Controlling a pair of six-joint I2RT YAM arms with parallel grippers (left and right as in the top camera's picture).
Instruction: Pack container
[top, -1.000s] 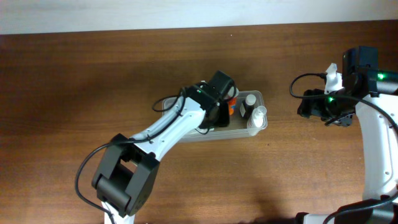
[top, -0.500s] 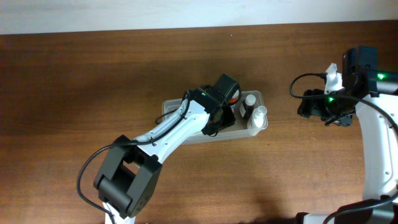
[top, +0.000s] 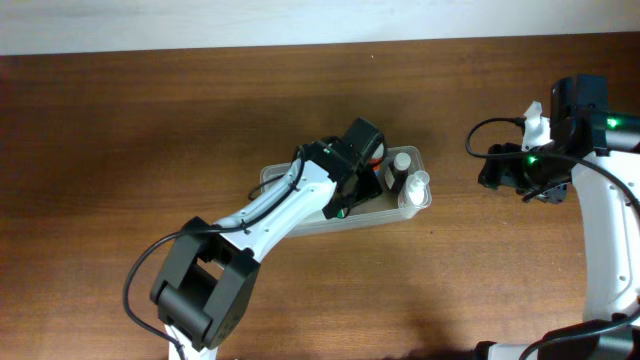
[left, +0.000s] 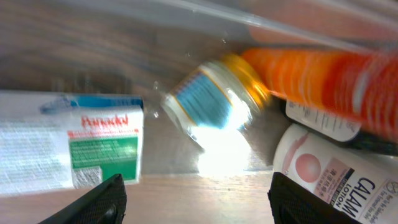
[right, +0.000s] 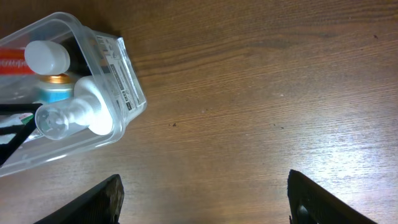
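Observation:
The container is a clear tub in the middle of the table, also seen in the right wrist view. My left gripper is down inside it and open, with only the tub floor between its fingers. Ahead of it lie a white Panadol box, a small blue-labelled bottle with a gold cap, an orange tube and a calamine lotion bottle. My right gripper hangs open over bare wood to the right of the tub.
At the tub's right end stand a white-capped bottle and a pump bottle with a clear cap. Brown wooden table lies all around. A pale wall edge runs along the back.
The left gripper shifted slightly right inside the container and its jaws have come apart. The right arm has not moved.

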